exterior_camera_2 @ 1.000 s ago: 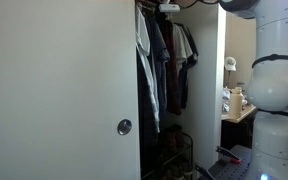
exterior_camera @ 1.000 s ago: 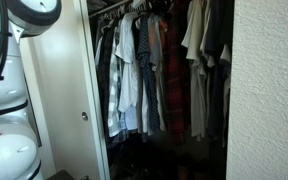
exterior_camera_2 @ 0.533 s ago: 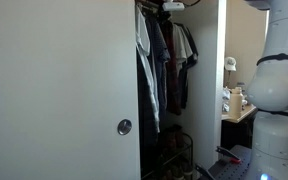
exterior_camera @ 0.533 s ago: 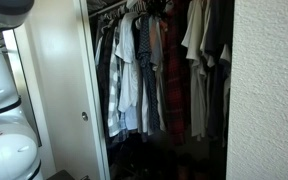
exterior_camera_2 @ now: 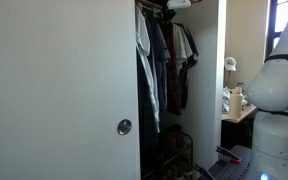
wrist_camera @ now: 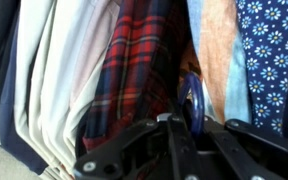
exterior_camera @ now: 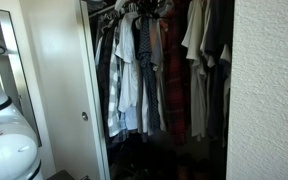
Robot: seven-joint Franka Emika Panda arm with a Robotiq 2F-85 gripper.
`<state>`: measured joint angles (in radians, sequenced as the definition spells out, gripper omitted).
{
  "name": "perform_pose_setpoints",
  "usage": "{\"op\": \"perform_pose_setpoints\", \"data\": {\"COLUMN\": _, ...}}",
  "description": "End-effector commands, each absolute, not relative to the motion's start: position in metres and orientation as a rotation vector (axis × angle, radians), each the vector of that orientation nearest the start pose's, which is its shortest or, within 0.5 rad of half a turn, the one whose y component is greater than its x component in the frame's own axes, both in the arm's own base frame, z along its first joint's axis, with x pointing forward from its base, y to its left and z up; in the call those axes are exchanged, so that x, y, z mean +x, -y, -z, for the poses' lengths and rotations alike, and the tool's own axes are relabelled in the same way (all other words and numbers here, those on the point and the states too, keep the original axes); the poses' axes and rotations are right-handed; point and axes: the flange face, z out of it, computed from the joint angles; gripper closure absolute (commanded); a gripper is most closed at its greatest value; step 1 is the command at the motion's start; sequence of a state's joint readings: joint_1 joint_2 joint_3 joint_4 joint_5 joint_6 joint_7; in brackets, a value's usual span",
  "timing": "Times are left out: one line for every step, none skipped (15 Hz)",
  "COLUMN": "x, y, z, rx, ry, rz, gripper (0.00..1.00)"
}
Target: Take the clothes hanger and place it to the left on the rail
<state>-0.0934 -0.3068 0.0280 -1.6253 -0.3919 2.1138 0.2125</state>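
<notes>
In the wrist view my gripper (wrist_camera: 182, 120) is shut on the blue hook of the clothes hanger (wrist_camera: 191, 100), which stands up between the two dark fingers. Right behind it hang a red plaid shirt (wrist_camera: 134, 60) and a peach garment (wrist_camera: 216, 40). In an exterior view the rail (exterior_camera: 109, 12) runs along the top of the wardrobe, crowded with shirts. The gripper reaches in at the very top of the opening (exterior_camera_2: 175, 4), mostly cut off by the frame edge. The rest of the hanger is hidden among the clothes.
Cream shirts (wrist_camera: 54, 70) hang to the left of the plaid one and a blue floral shirt (wrist_camera: 269, 50) to the right. A white sliding door (exterior_camera_2: 54, 90) with a round knob (exterior_camera_2: 124, 127) covers part of the wardrobe. The robot's white base (exterior_camera: 6, 140) stands beside the door.
The arm's upper links have moved out of one exterior view. The gripper stays shut at the rail; the clothes hang as before.
</notes>
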Motion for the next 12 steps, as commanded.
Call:
{"op": "perform_pose_setpoints", "data": {"x": 0.434, "y": 0.028, "z": -0.815, "rx": -3.189, "ry": -0.394, "rz": 1.442, "gripper": 0.97}}
{"op": "perform_pose_setpoints", "data": {"x": 0.428, "y": 0.024, "z": -0.812, "rx": -3.192, "ry": -0.402, "rz": 1.444, "gripper": 0.97}}
{"op": "perform_pose_setpoints", "data": {"x": 0.421, "y": 0.019, "z": -0.81, "rx": -3.189, "ry": -0.418, "rz": 1.453, "gripper": 0.97}}
{"op": "perform_pose_setpoints", "data": {"x": 0.414, "y": 0.015, "z": -0.807, "rx": -3.191, "ry": -0.423, "rz": 1.455, "gripper": 0.97}}
{"op": "perform_pose_setpoints", "data": {"x": 0.407, "y": 0.009, "z": -0.804, "rx": -3.192, "ry": -0.427, "rz": 1.457, "gripper": 0.97}}
{"op": "perform_pose_setpoints", "data": {"x": 0.402, "y": 0.006, "z": -0.8, "rx": -3.189, "ry": -0.433, "rz": 1.455, "gripper": 0.97}}
{"op": "perform_pose_setpoints", "data": {"x": 0.396, "y": 0.001, "z": -0.797, "rx": -3.186, "ry": -0.438, "rz": 1.455, "gripper": 0.97}}
{"op": "perform_pose_setpoints", "data": {"x": 0.389, "y": -0.003, "z": -0.793, "rx": -3.185, "ry": -0.434, "rz": 1.448, "gripper": 0.97}}
{"op": "perform_pose_setpoints", "data": {"x": 0.383, "y": -0.008, "z": -0.79, "rx": -3.181, "ry": -0.44, "rz": 1.449, "gripper": 0.97}}
{"op": "perform_pose_setpoints", "data": {"x": 0.377, "y": -0.013, "z": -0.787, "rx": -3.182, "ry": -0.44, "rz": 1.446, "gripper": 0.97}}
{"op": "perform_pose_setpoints", "data": {"x": 0.371, "y": -0.017, "z": -0.784, "rx": -3.178, "ry": -0.45, "rz": 1.441, "gripper": 0.97}}
{"op": "perform_pose_setpoints", "data": {"x": 0.366, "y": -0.022, "z": -0.781, "rx": -3.18, "ry": -0.449, "rz": 1.437, "gripper": 0.97}}
